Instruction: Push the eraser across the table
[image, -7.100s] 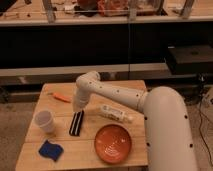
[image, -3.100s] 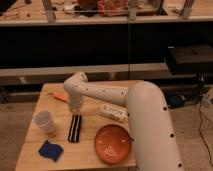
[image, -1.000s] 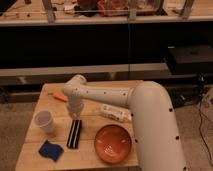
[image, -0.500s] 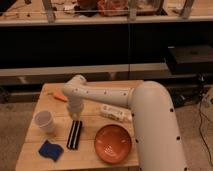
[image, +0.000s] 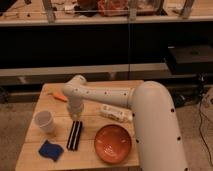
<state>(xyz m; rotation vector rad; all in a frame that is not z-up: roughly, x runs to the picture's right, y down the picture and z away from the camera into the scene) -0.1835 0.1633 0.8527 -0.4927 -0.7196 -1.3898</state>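
The eraser (image: 75, 135) is a long black block with light stripes. It lies lengthwise on the wooden table (image: 95, 126), left of the middle and near the front. My gripper (image: 76, 116) points down at the end of the white arm (image: 107, 96), right at the eraser's far end. Whether it touches the eraser is not clear.
A white cup (image: 45, 121) stands left of the eraser. A blue sponge (image: 51, 150) lies at the front left corner. An orange bowl (image: 113, 143) sits to the eraser's right. A white packet (image: 116, 113) lies behind the bowl. An orange marker (image: 60, 96) lies at the back left.
Over the past seconds the arm swung left and the eraser slid toward the table's front edge. In the last second almost nothing moved.
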